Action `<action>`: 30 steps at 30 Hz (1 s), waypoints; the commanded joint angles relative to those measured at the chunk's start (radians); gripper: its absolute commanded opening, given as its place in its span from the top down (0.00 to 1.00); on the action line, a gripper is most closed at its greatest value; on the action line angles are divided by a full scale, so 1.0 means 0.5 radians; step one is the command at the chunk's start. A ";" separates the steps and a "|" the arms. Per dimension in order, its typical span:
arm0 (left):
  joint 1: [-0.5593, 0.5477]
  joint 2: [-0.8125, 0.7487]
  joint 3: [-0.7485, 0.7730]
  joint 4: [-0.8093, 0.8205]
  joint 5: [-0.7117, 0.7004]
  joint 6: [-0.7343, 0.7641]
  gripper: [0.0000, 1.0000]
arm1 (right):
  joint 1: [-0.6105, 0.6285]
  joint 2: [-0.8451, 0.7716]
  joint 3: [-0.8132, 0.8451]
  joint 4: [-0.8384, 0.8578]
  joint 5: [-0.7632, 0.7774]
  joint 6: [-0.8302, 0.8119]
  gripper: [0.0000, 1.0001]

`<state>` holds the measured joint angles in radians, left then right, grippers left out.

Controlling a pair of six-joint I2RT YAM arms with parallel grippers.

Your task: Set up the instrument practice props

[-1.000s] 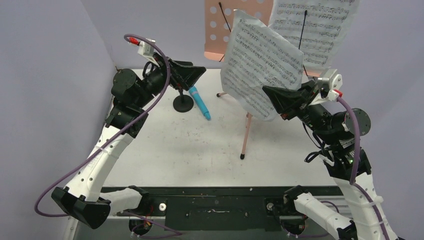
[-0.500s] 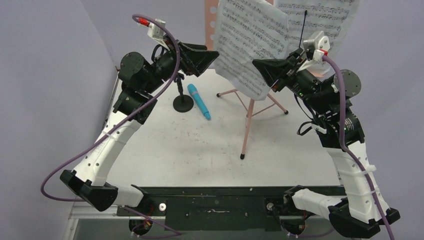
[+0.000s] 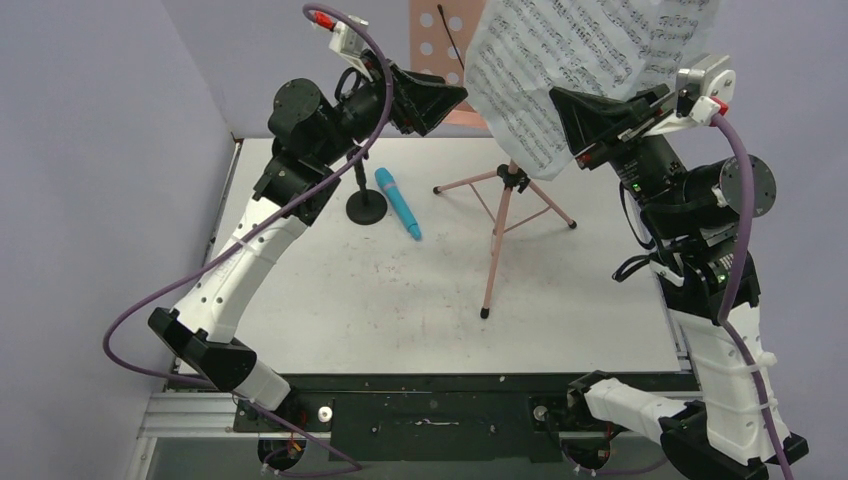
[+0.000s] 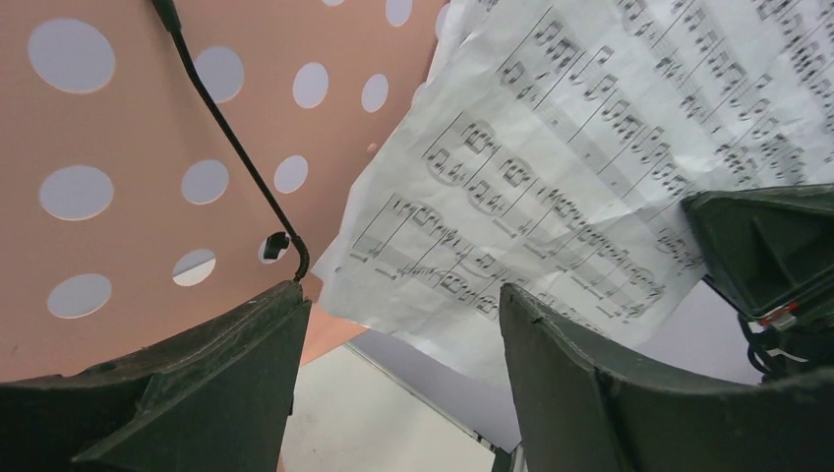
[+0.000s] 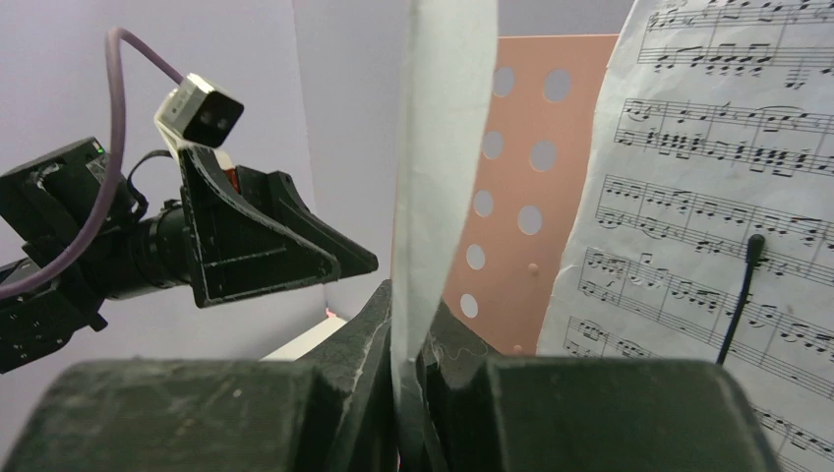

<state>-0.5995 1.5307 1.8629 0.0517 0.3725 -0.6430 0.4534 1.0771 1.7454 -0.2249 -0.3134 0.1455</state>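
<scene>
top view: pink music stand [image 3: 430, 45] at 12 o'clock; blue microphone [image 3: 398, 203] lies on the table [image 3: 400, 290] at 11, beside its mic stand [image 3: 366, 206], not mounted. left wrist: my left end effector [image 4: 401, 295] gapes, empty. right wrist: right end effector [image 5: 408, 324] pinches a loose page [image 5: 438, 147]; a second page [image 5: 728, 197] already sits on the stand.

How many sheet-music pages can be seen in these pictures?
2. One page is pinched in the right hand; the other page lies on the pink music stand, under its wire clip. More may be hidden behind them.
</scene>
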 commanded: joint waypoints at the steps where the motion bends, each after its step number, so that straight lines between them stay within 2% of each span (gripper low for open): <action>1: -0.031 0.055 0.121 -0.057 0.000 0.058 0.32 | 0.015 -0.053 0.028 0.076 0.128 -0.032 0.95; 12: -0.040 0.109 0.186 -0.161 -0.225 0.144 0.39 | 0.015 -0.071 0.017 0.055 0.183 -0.060 0.95; 28: -0.086 0.458 0.613 -0.331 -0.199 0.142 0.55 | 0.014 -0.085 -0.050 0.042 0.289 -0.089 0.95; 30: -0.092 0.473 0.636 -0.352 -0.202 0.157 0.61 | 0.017 -0.076 -0.051 0.045 0.274 -0.088 0.95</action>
<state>-0.6380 1.7596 2.1143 -0.1089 0.2840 -0.5797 0.4534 1.0431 1.7184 -0.2356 -0.1871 0.1116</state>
